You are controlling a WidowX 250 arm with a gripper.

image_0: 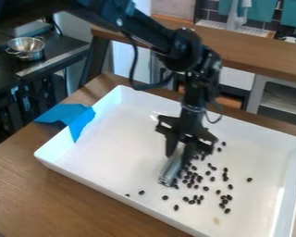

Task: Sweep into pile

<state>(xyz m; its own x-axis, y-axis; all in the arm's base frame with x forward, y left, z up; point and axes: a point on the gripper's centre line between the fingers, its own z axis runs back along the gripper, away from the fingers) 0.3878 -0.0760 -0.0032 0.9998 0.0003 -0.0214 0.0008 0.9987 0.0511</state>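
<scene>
The black gripper [180, 147] hangs over the middle of the white tray [122, 141], shut on a silvery, tube-like tool [171, 170]. The tool slants down to the left, its lower end at the tray's floor. Dark beans [195, 186] lie loosely scattered to the right of the tool and below it, some close against its side. A few stray farther out, one [249, 179] to the right and one [141, 192] to the lower left. The gripper hides part of the bean group's upper edge.
Blue tape [80, 117] hangs over the tray's upper left wall. The tray's raised walls surround the work area on a wooden table [64, 199]. Behind stand a wooden counter [249, 53] and, at the upper left, a metal bowl [27, 47] on a dark surface.
</scene>
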